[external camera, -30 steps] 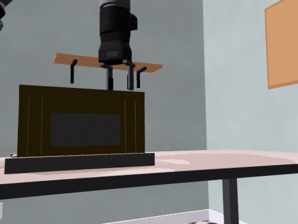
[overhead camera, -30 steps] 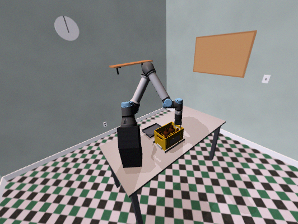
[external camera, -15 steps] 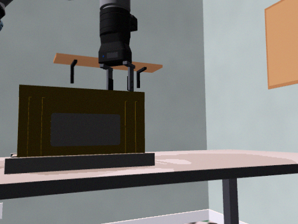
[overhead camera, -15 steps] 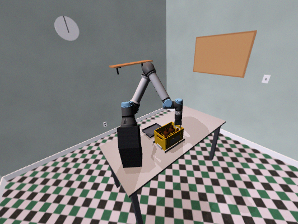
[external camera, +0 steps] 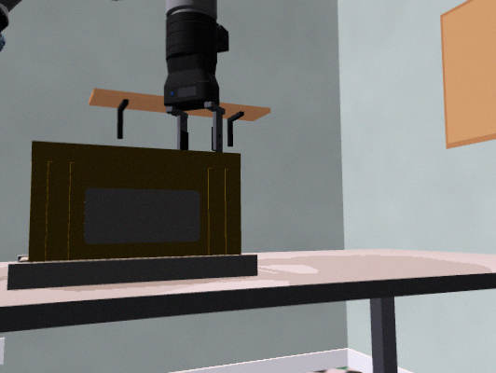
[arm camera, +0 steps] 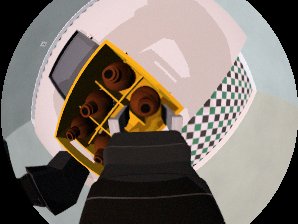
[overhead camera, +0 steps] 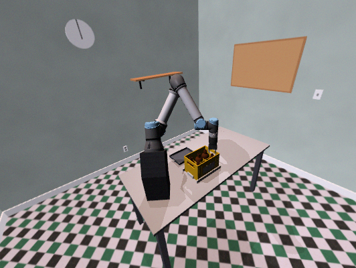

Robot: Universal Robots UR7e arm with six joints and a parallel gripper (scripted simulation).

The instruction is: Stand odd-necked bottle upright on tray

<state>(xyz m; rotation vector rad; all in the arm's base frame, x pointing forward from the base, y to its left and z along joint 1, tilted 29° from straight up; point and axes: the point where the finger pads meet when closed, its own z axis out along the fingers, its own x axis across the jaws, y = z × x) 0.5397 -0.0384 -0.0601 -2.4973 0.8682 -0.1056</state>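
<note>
At the lower right of the crate (overhead camera: 201, 171) (external camera: 140, 170) (arm camera: 80, 91) in the wrist view, the gripper's (overhead camera: 213, 153) (external camera: 201, 150) (arm camera: 146, 121) fingers stand wide open around one brown bottle (arm camera: 145, 101), holding nothing. The tray (overhead camera: 171, 157) (arm camera: 61, 95) lies upper left.

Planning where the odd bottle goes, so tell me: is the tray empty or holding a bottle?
Empty: no bottle stands on the tray, and all five bottles show inside the crate.

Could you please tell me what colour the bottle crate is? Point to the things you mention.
The plastic-looking crate (overhead camera: 191, 170) (external camera: 135, 170) (arm camera: 80, 93) is yellow, clearest in the top view.
</note>
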